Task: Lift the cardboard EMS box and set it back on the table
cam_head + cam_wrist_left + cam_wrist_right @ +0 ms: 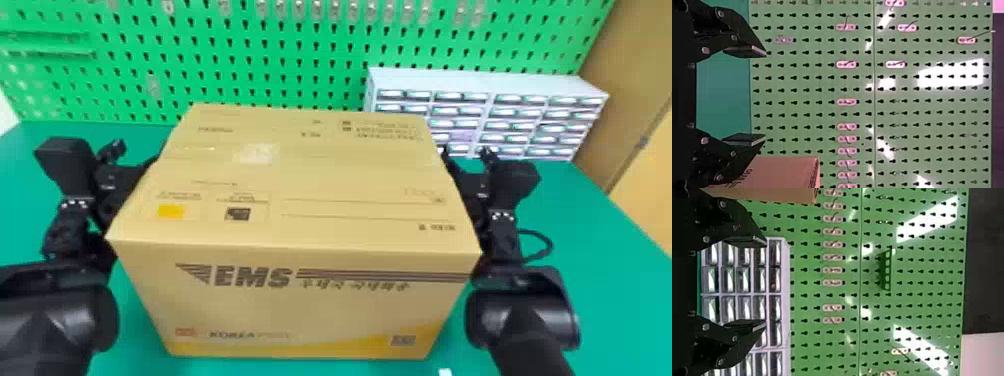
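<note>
In the head view, the letters "EMS" (252, 276) stood large and dark at ten o'clock on the front of the cardboard box (310, 310). Korean lettering (355, 286) stood at one o'clock, too blurred to read. A line of capitals (250, 335) ran at seven o'clock. Small print (382, 129) on the box's top, at one o'clock, was illegible.

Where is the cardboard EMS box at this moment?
In the head view, the EMS box is in the middle, between the left arm and the right arm, before the green pegboard.
</note>
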`<state>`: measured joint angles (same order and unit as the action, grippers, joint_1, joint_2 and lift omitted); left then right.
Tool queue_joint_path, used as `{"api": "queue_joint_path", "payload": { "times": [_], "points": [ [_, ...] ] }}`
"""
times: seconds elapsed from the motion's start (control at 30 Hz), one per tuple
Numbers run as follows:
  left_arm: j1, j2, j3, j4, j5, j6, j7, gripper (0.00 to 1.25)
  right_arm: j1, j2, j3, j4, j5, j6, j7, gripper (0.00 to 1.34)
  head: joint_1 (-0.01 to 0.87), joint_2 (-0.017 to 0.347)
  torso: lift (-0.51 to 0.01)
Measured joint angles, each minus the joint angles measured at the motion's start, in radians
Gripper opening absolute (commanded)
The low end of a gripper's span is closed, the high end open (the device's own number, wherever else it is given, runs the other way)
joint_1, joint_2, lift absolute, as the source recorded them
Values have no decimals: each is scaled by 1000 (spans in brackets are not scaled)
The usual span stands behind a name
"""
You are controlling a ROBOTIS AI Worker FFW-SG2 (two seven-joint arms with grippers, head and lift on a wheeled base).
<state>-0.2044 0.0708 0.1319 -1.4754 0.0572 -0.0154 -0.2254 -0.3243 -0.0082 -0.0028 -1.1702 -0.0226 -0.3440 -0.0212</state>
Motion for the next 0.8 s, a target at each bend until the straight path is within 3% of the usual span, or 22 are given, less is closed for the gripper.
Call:
{"api": "queue_joint_path", "payload": {
  "times": [0.3, 0.5, 0.8],
  "points": [
    [-25, 0, 29, -47, 9, 42, 0, 756, -15, -28, 39, -140, 2, 143, 1, 801, 678, -15, -96],
    [-37, 0, 45, -75, 8, 59, 0, 756, -18, -21, 30, -203, 22, 179, 1, 801, 678, -15, -96],
    [-41, -1, 52, -82, 6, 63, 3, 756, -15, -10, 15, -226, 43, 186, 1, 801, 678, -15, -96]
  ]
}}
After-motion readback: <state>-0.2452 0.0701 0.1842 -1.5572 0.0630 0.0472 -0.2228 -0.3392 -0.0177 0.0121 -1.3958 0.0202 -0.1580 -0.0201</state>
